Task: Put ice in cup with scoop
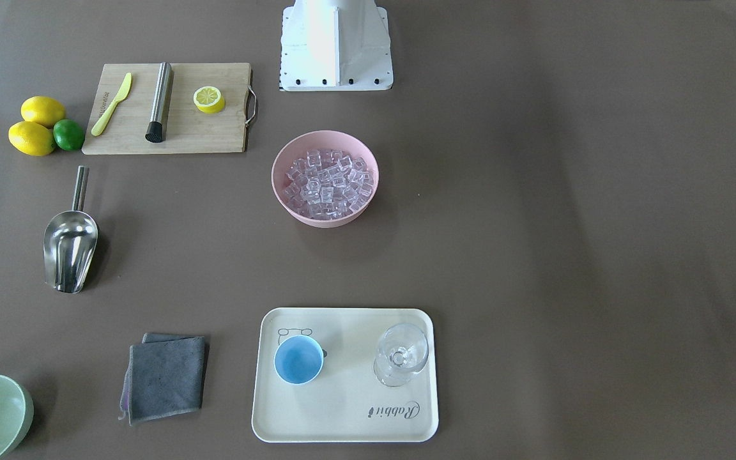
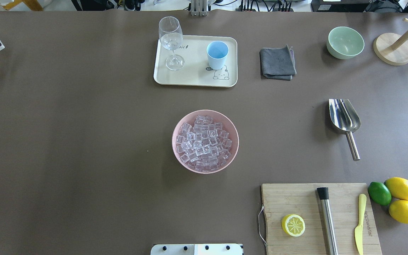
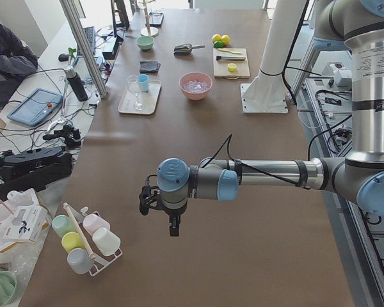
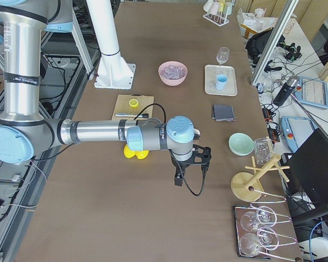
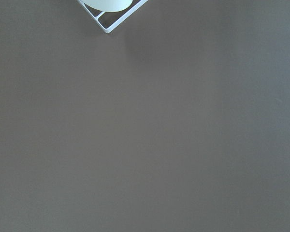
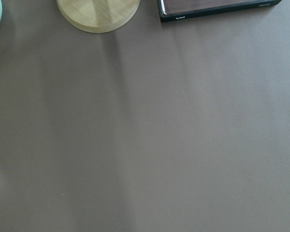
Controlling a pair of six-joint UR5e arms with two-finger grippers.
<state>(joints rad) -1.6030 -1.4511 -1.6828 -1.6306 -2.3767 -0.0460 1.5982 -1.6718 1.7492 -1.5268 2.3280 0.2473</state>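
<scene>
Seen from above, the scoop lies flat on the tabletop. It is at 3 o'clock from the pink bowl, well apart from it. Its handle points to about 5 o'clock, toward the robot. The ice is heaped in the pink bowl. The cup stands upright and empty on a tray, at 12 o'clock from the bowl. A glass stands at the cup's 9 o'clock.

The left claw and the right claw hang over bare tabletop, far from all of these. I cannot tell how far open either one is. Neither has the scoop.

I think the job has not started yet. The scoop looks hard, shiny and slippery. Its handle is a round tube, so it may roll or twist in a weak hold. A good place to pinch it is the middle of the handle, across the tube. The ice cubes are tiny and slick and could slide off the open front if the scoop tips. The cup looks light and narrow, so a bump could knock it over.
</scene>
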